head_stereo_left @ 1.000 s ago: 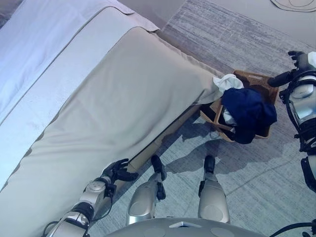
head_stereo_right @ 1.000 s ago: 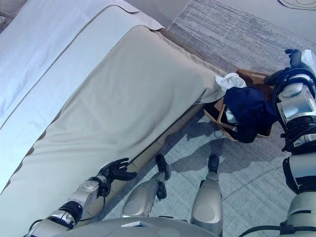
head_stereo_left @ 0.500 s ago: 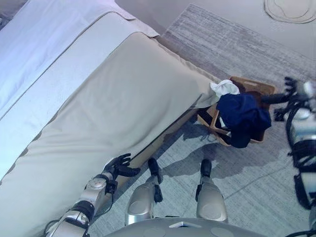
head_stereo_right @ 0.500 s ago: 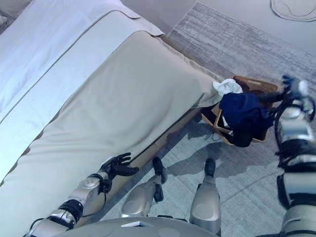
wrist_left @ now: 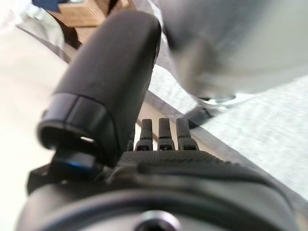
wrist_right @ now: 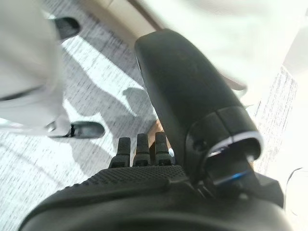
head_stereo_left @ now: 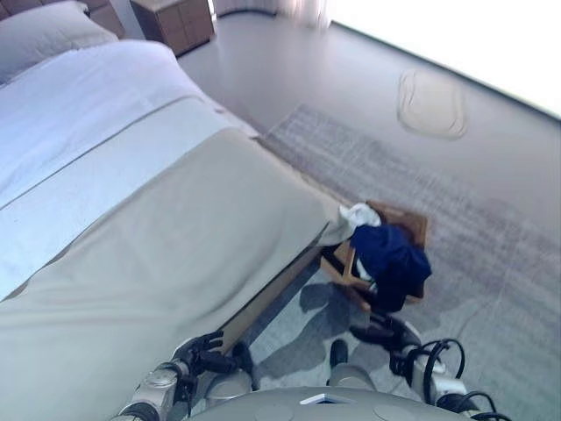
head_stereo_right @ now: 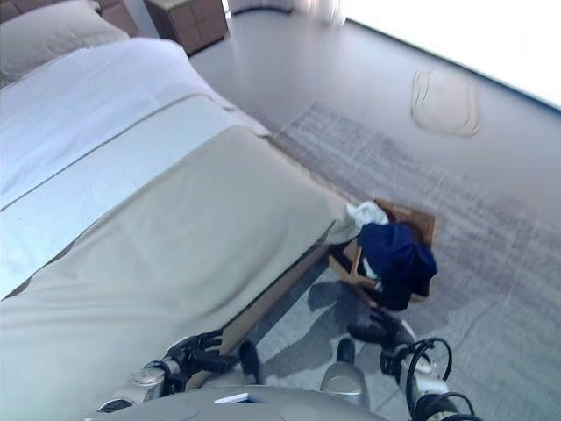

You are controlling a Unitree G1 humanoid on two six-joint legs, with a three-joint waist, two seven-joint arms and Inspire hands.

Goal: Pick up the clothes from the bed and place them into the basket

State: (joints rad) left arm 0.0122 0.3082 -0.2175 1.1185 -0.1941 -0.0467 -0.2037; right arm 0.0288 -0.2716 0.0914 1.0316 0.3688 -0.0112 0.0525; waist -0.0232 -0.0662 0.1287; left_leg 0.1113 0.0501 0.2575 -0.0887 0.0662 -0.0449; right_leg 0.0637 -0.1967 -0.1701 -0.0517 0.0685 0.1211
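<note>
A brown woven basket [head_stereo_left: 414, 223] stands on the rug at the bed's foot corner. A dark blue garment [head_stereo_left: 388, 259] is draped over it, with a white garment [head_stereo_left: 359, 215] at its bed side. The bed [head_stereo_left: 175, 228] has a beige cover and a white sheet, with no loose clothes lying on it. My left hand [head_stereo_left: 206, 351] hangs low beside the bed's edge, fingers [wrist_left: 159, 131] straight, holding nothing. My right hand [head_stereo_left: 386, 331] hangs low in front of the basket, fingers [wrist_right: 138, 146] straight, holding nothing.
A grey rug [head_stereo_left: 491, 254] lies under the basket and beside the bed. A wooden nightstand [head_stereo_left: 171, 17] and a pillow [head_stereo_left: 44, 31] are at the bed's head. A round flat object [head_stereo_left: 431, 103] lies on the bare floor beyond the rug.
The camera has tilted up and now takes in more of the room. My right hand has dropped from beside the basket down to near my legs. The left hand stays by the bed's edge.
</note>
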